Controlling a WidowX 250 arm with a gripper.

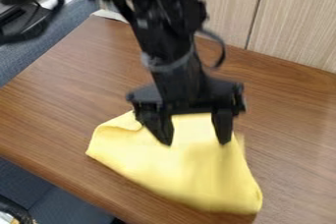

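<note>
A yellow cloth [187, 171] lies on the brown wooden table, with a small fold at its upper left and a rounded corner at the lower right. Over the upper part of this cloth hangs the black gripper [195, 142], its two fingers spread wide apart and pointing down. Yellow fabric shows between the fingers, and nothing is pinched there. Whether the fingertips touch the cloth, I cannot tell.
The wooden table [289, 125] reaches to a light wood-grain wall panel [295, 21] at the back. Its left edge runs diagonally, with a blue-grey surface [69, 26] beyond. A dark cable loops beside the arm.
</note>
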